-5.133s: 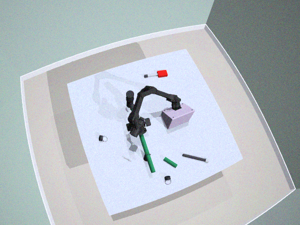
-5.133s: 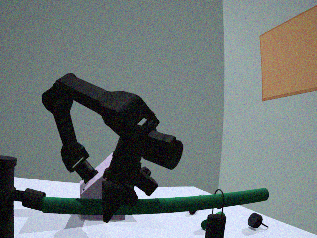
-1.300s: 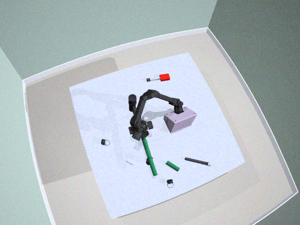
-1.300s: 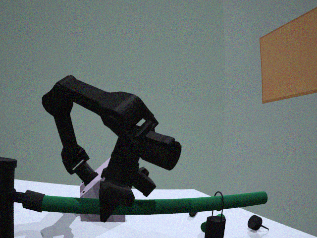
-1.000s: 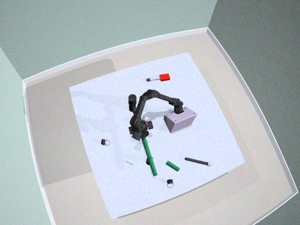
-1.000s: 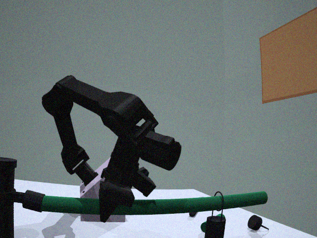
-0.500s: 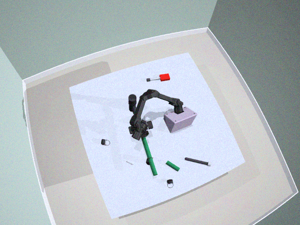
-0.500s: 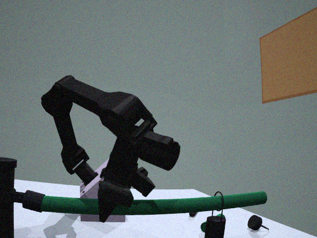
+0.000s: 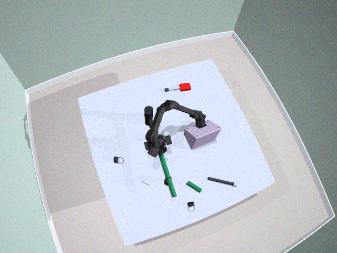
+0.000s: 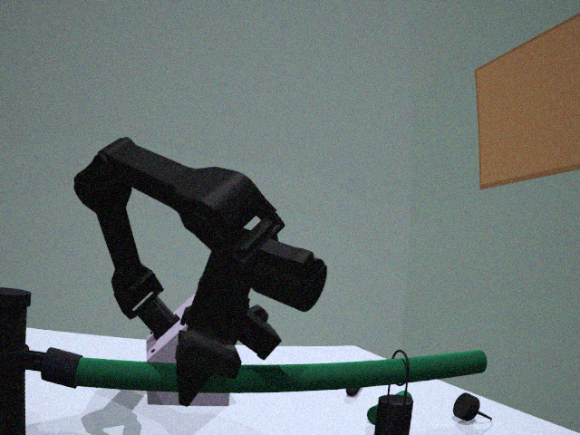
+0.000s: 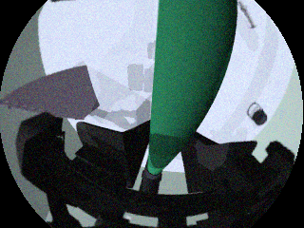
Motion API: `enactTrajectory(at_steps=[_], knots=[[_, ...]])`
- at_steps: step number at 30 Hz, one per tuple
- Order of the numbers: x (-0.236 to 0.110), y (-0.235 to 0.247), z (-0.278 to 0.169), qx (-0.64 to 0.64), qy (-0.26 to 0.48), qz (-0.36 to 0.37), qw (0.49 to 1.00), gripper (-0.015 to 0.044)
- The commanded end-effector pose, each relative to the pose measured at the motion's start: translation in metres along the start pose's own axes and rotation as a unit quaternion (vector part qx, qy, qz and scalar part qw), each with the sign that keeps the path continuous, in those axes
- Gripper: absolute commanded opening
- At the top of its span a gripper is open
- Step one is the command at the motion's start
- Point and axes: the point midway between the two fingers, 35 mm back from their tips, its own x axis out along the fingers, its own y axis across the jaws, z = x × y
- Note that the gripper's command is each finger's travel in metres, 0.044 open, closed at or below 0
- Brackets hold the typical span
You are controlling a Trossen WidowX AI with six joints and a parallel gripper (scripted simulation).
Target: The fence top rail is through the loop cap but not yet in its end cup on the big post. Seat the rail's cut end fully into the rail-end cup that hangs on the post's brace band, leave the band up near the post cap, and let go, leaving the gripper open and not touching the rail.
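Green rail (image 10: 299, 374) clamped in the gripper (image 10: 197, 374), pinched a bit right of the dark cup (image 10: 58, 367) on the big post (image 10: 11, 355) at the left edge. Running level above the white mat (image 9: 217, 152), threaded through the wire loop (image 10: 401, 365) toward its right end. Cut end looks tucked into the cup already, though how deep is hard to tell from here. Best bet: keep pushing straight along the rail's own line toward the post, no dipping or twisting, so nothing drags down the post. Then spread the fingers wide and lift straight up off it. Spare green piece (image 9: 194, 186) nearby, ignore.
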Motion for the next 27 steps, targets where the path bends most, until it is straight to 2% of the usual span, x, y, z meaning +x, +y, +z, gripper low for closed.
enactTrajectory(at_steps=[1, 27], knots=[[-0.0029, -0.0011, -0.0068, 0.0, 0.002, -0.004, 1.0, 0.0], [-0.0055, -0.002, -0.0161, 0.0, 0.002, -0.004, 1.0, 0.0]])
